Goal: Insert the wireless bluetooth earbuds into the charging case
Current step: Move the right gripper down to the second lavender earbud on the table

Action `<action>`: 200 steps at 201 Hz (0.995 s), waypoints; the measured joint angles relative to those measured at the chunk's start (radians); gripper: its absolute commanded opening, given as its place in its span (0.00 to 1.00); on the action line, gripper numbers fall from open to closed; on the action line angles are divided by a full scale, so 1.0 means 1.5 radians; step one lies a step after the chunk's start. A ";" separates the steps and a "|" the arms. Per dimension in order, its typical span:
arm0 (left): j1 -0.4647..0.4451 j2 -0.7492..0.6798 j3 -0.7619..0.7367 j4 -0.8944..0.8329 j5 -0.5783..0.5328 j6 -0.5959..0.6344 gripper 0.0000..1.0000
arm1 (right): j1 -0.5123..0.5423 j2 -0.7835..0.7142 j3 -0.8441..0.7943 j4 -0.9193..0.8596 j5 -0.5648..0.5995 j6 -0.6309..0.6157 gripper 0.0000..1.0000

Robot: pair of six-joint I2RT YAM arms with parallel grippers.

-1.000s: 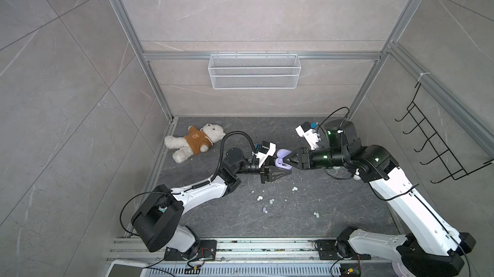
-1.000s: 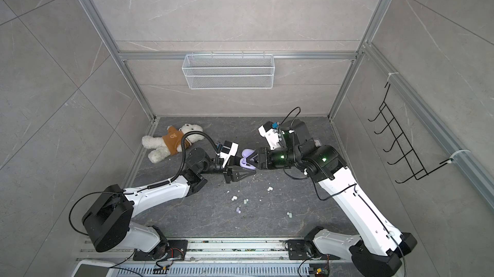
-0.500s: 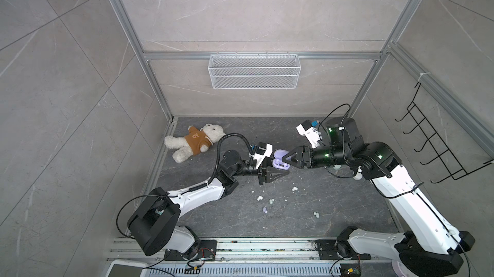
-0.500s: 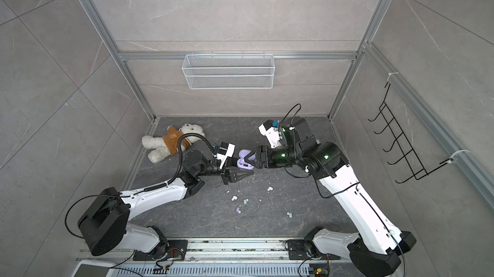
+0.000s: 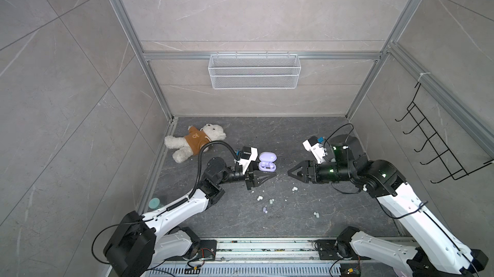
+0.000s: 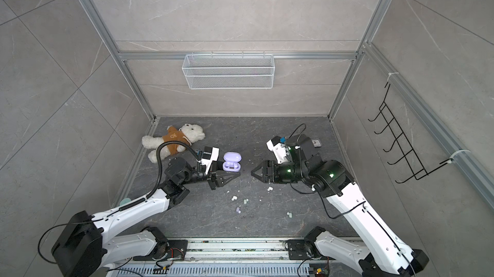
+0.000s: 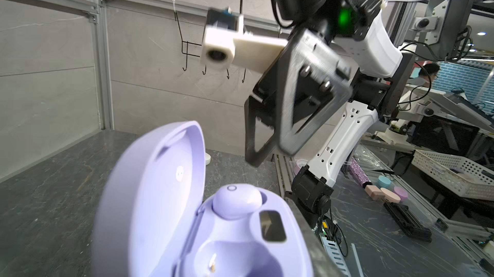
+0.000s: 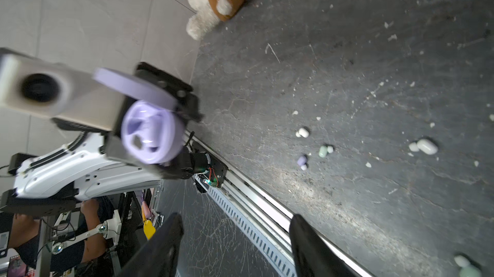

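My left gripper [image 5: 268, 174] is shut on the lilac charging case [image 5: 266, 164] [image 6: 232, 166], held off the floor with its lid open. In the left wrist view one lilac earbud [image 7: 236, 200] sits in a slot of the case [image 7: 149, 195] and the other slot is empty. My right gripper [image 5: 290, 173] [image 8: 235, 246] faces the case across a small gap, open with nothing in it. Several loose earbuds lie on the floor below: white [image 5: 294, 189], white [image 5: 259, 198], mint [image 5: 271, 201], lilac [image 5: 265, 210] [image 8: 302, 160], and a pale one [image 5: 316, 214].
A teddy bear [image 5: 196, 142] lies at the back left of the dark floor. A white wire basket [image 5: 254, 71] hangs on the back wall and a black hook rack [image 5: 438, 155] on the right wall. White crumbs dot the floor.
My right gripper has opened and come off the case. The left arm has drawn the case to the left, leaving a gap between the two grippers.
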 measured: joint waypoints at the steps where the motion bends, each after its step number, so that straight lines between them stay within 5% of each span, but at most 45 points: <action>1: 0.000 -0.005 -0.002 -0.004 -0.001 0.001 0.28 | 0.001 0.000 -0.003 0.001 0.002 0.002 0.66; 75: 0.000 -0.236 -0.052 -0.224 -0.052 0.047 0.28 | 0.175 0.158 -0.148 0.100 0.139 0.119 0.60; 132: 0.000 -0.352 -0.053 -0.357 -0.069 0.063 0.28 | 0.286 0.322 -0.124 0.138 0.207 0.287 0.51; 200: 0.000 -0.405 -0.060 -0.414 -0.069 0.064 0.28 | 0.306 0.436 -0.105 0.186 0.222 0.418 0.45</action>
